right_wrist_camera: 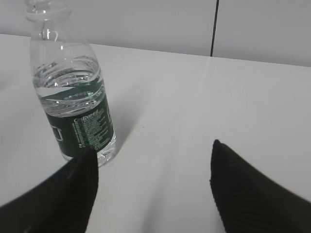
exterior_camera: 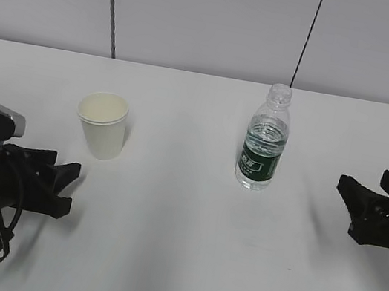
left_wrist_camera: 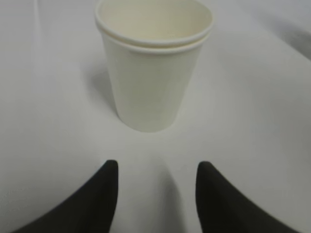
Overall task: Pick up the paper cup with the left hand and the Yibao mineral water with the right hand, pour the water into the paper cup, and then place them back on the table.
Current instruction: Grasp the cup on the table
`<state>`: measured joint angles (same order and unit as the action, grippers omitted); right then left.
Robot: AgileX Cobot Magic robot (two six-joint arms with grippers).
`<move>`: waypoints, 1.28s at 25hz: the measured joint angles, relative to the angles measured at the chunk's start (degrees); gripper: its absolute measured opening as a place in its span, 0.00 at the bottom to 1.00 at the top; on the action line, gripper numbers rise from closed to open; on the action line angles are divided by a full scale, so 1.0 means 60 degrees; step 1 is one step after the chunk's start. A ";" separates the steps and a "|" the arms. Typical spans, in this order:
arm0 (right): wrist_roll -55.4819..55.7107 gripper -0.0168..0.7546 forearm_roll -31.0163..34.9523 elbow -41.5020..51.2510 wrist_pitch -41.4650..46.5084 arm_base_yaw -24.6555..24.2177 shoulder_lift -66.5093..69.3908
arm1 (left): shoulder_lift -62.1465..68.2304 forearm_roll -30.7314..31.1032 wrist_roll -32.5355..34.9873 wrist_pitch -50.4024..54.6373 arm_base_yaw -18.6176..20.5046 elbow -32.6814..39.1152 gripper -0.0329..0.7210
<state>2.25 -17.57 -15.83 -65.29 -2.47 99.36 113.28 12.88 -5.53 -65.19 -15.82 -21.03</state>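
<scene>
From the exterior cam, the paper cup [exterior_camera: 101, 124] and the Yibao mineral water [exterior_camera: 264, 138] both stand upright on the table [exterior_camera: 174, 262], well apart. Left wrist cam: the left hand [left_wrist_camera: 156, 167] is half open and empty, with the cup just ahead. Right wrist cam: the right hand [right_wrist_camera: 153, 158] is spread wider, the bottle near its left finger.

Exterior slants down; wrist views sit low, seemingly close.

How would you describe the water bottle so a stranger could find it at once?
On the white table, look right of centre, between the two black arms. The Yibao mineral water stands upright there, right of the paper cup: clear, capped, dark green label, taller than the cup.
</scene>
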 joint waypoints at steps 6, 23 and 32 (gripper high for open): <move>0.0000 0.71 -0.0022 0.0000 -0.0018 0.0000 0.0000 | 0.0127 -0.0087 0.0000 -0.0008 0.0000 -0.0009 0.74; 0.0013 0.71 -0.0044 -0.0014 -0.0018 0.0000 0.0006 | 0.0902 -0.0160 -0.0019 -0.0033 0.0000 -0.1627 0.91; 0.0013 0.71 -0.0044 -0.0014 -0.0018 0.0000 0.0006 | 0.1131 -0.0140 -0.0019 -0.0008 0.0000 -0.2280 0.89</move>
<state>2.33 -17.83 -15.92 -65.40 -2.47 99.40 120.06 12.04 -5.65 -65.24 -15.82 -34.71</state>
